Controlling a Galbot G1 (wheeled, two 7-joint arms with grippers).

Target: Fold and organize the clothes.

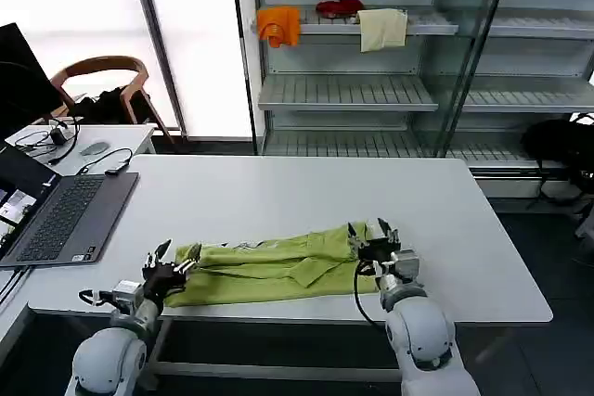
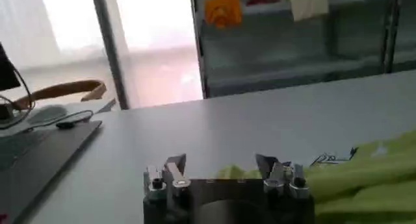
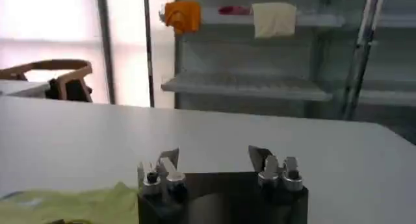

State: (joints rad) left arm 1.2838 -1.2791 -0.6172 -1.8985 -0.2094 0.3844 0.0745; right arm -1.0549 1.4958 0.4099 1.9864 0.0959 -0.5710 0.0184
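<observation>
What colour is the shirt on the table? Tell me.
Lime yellow-green shirt; head view shows it best.

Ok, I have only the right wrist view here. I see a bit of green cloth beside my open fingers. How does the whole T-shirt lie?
Observer: The T-shirt lies as a long, rumpled band along the near edge of the table. Your right gripper is at its right end.
Operator: And where is the left gripper?
Observer: The left gripper is at the band's left end, with its fingers open.
Operator: Is anything close to the shirt on that side?
Observer: An open laptop sits on the table's left part, apart from the shirt.
</observation>
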